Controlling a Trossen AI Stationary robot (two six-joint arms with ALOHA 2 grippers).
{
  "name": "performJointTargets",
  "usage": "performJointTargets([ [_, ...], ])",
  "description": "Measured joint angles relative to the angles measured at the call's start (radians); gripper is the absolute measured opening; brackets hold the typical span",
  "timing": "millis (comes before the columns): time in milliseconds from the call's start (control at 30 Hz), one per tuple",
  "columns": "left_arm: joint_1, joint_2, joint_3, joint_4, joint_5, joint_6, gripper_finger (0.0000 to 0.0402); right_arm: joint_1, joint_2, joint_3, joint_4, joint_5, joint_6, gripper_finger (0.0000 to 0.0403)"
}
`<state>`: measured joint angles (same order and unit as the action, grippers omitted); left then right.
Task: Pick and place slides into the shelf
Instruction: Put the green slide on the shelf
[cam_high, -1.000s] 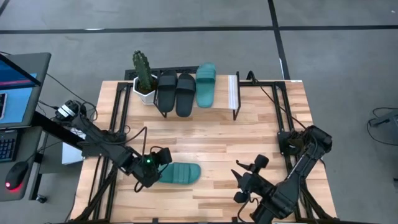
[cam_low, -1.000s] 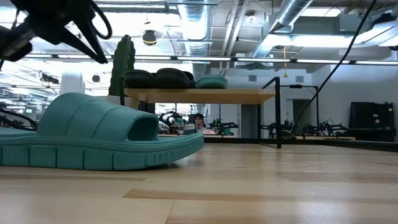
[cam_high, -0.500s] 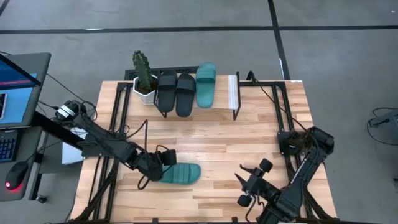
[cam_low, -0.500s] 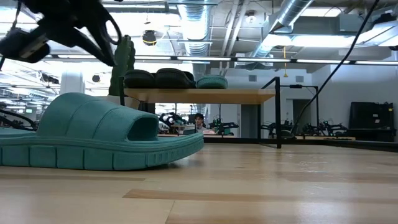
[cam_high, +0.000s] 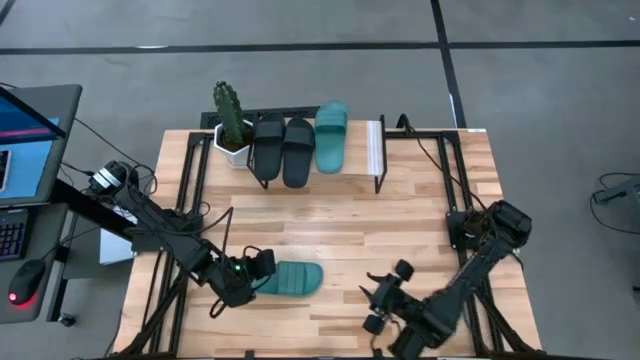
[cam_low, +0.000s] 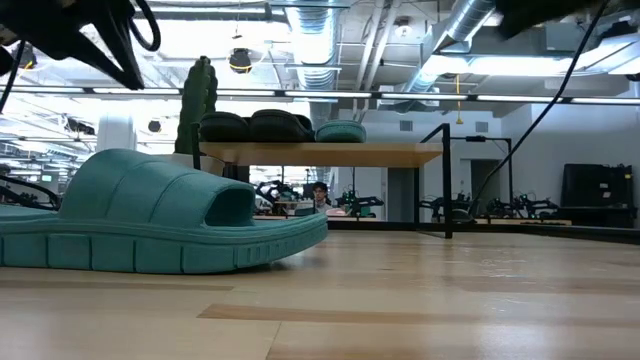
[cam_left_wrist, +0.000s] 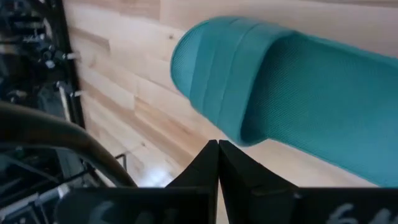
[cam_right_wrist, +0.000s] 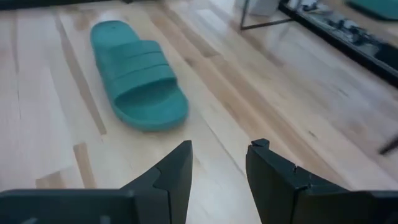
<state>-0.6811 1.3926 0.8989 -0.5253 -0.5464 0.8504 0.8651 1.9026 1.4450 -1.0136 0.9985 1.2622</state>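
One teal slide (cam_high: 292, 279) lies flat on its sole on the table, near the front and left of centre, its heel end toward the table's left (cam_low: 130, 195). My left gripper (cam_high: 255, 268) hangs shut just above that end (cam_left_wrist: 217, 146) and touches nothing. My right gripper (cam_high: 383, 296) stands open to the slide's right, above the table (cam_right_wrist: 217, 163), pointing at the slide (cam_right_wrist: 140, 84). On the shelf (cam_high: 375, 148) at the far edge rest two black slides (cam_high: 283, 148) and another teal slide (cam_high: 331, 135).
A cactus in a white pot (cam_high: 232, 125) stands at the shelf's left end. Black frame rails (cam_high: 190, 180) run along the table's left and right sides. A desk with a screen and a keyboard (cam_high: 25, 140) stands off the table's left edge.
My right gripper has sunk toward the table and gone a little toward the teal slide, staying open. My left gripper has kept shut above the slide's heel end, swinging slightly over it. The slide has not moved.
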Motion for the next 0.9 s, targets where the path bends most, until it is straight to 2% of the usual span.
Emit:
performJointTargets([
  [200, -0.005, 0.0, 0.0, -0.017, -0.053, -0.078, 0.0002, -0.1, 0.0, -0.097, 0.369, -0.035, -0.308, 0.0134],
  [467, -0.005, 0.0, 0.0, -0.017, -0.07, -0.169, 0.0002, -0.225, 0.0, -0.205, 0.794, -0.398, -0.614, 0.0121],
  [667, -0.005, 0.0, 0.0, -0.029, -0.071, -0.318, 0.0002, -0.291, 0.0, -0.22, 0.849, -0.633, -0.811, 0.0116],
  [733, -0.005, 0.0, 0.0, -0.049, -0.079, -0.322, 0.0002, -0.313, 0.0, -0.22, 0.845, -0.705, -0.851, 0.0116],
  [900, -0.005, 0.0, 0.0, -0.054, -0.161, -0.35, 0.0002, -0.366, 0.037, -0.221, 0.865, -0.814, -0.954, 0.0116],
])
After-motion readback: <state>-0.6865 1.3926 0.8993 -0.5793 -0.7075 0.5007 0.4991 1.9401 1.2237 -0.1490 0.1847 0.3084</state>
